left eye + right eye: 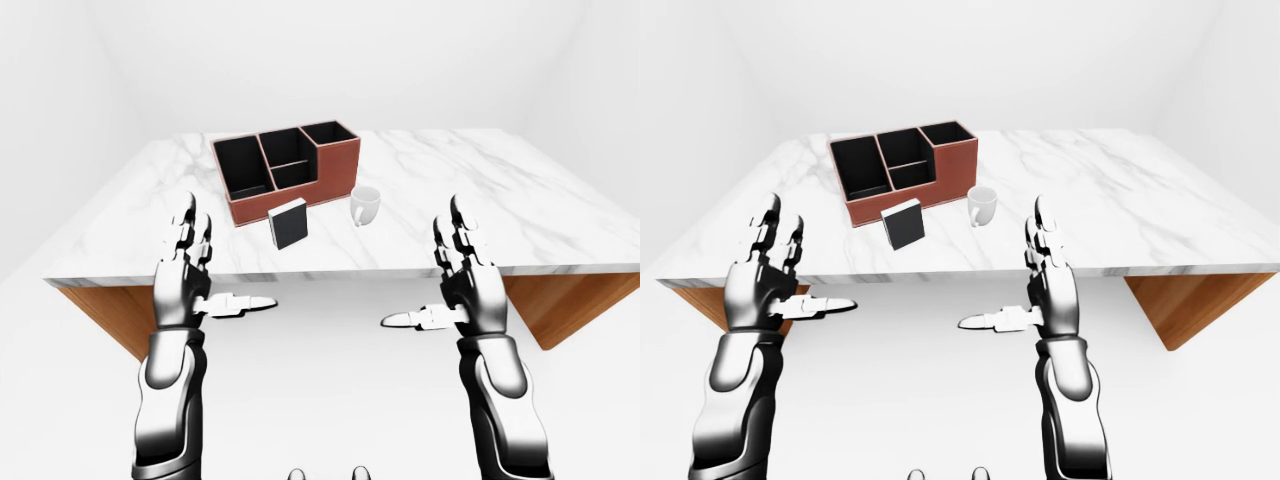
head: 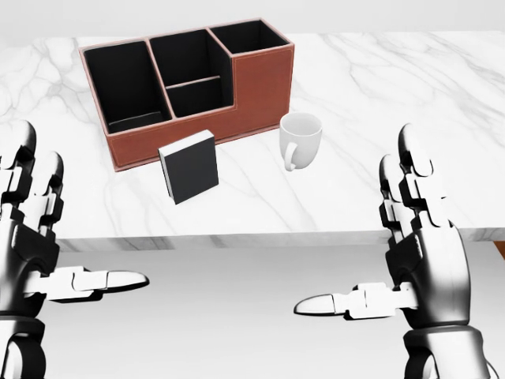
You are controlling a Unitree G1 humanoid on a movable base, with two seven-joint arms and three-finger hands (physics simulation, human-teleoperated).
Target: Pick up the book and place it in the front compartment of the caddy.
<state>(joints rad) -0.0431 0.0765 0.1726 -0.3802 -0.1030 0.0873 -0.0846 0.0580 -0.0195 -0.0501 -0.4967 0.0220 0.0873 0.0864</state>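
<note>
**newbie_sim:** ok so what's actually in the shot, left to right?

**armwatcher:** Far left of the head view is the left hand (image 2: 35, 253). Fingers splayed straight up, thumb sticking out sideways toward the middle, nothing in it. It hangs in front of the marble table (image 2: 394, 103), not touching it.

**newbie_sim:** and the caddy?

**armwatcher:** Upper left of the tabletop, a reddish-brown caddy (image 2: 260, 87) with black insides, turned at a slight angle. In the head view I count one big compartment at its left end, a middle section split by a divider, and a taller one at its right end. It's dark low in the left compartment, can't tell if anything's lying in there.

**newbie_sim:** where's the book then?

**armwatcher:** The book (image 2: 190, 166) is standing upright on the marble, black cover facing the camera, pale page edge along its top and left side. It sits just beside the caddy's near wall, on the bottom side of it in the head view. Can't tell if it touches the wall. Both hands are well apart from it.

**newbie_sim:** and right of that?

**armwatcher:** A white mug (image 2: 301, 140), upright, handle pointing toward the bottom left, near the caddy's right corner. Then the right hand (image 2: 418, 268), mirror of the other one: fingers extended upward, thumb pointing inward, holding nothing, also in front of the table. The eye views show wooden supports (image 1: 100, 310) under the slab.
</note>
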